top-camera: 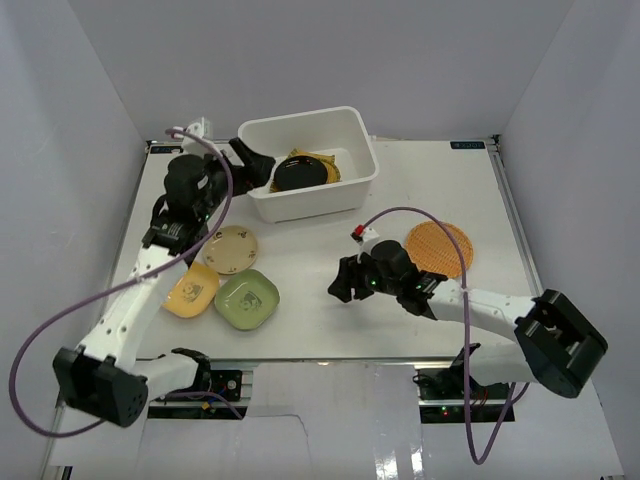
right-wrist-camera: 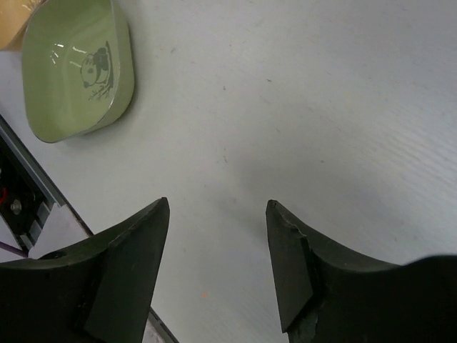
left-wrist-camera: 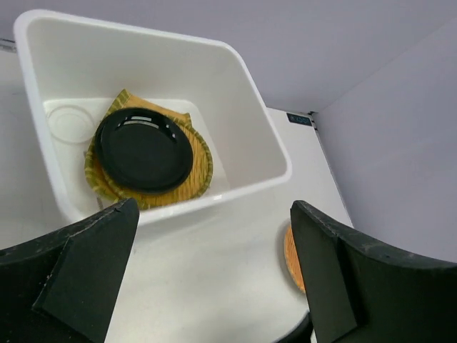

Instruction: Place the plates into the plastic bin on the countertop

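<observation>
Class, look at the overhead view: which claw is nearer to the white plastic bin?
Left. The left claw sits at the left end of the bin, by its rim; the right claw is over bare countertop, well in front of it.

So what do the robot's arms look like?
The left arm and right arm are white tubes with chunky black joints. A purple cable loops along each. The left tool and right tool are black, each with two wedge-shaped fingers.
</observation>
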